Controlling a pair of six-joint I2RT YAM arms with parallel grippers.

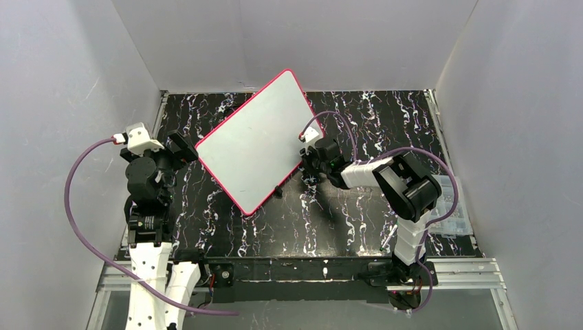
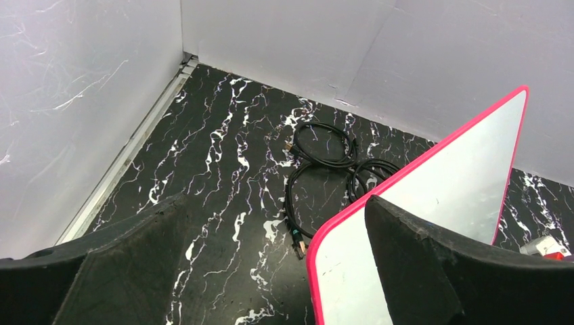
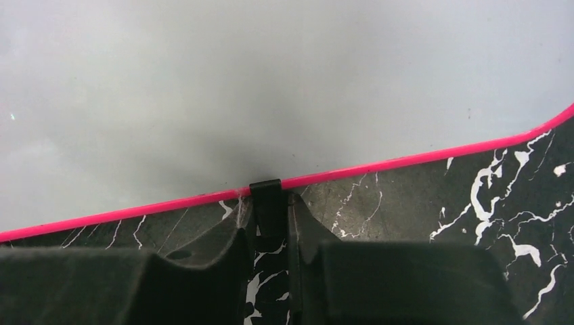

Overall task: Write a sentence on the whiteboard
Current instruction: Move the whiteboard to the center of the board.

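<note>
The whiteboard [image 1: 254, 141] has a glossy white face and a pink-red rim and lies slantwise mid-table. No green sentence shows on it in any view. My right gripper [image 1: 307, 157] is at its right edge. In the right wrist view the right gripper [image 3: 271, 203] is shut on a small black clip [image 3: 265, 188] on the whiteboard's rim [image 3: 406, 161]. My left gripper [image 1: 182, 150] is at the board's left corner. In the left wrist view the left gripper [image 2: 274, 203] is wide open, with the whiteboard's corner [image 2: 467, 169] reaching between the fingers under the right one.
A coiled black cable [image 2: 325, 145] lies on the black marbled table behind the board's left side. A clear plastic box [image 1: 450, 199] sits at the right edge beside the right arm. A second black clip [image 1: 278, 189] is on the board's near edge. White walls enclose the table.
</note>
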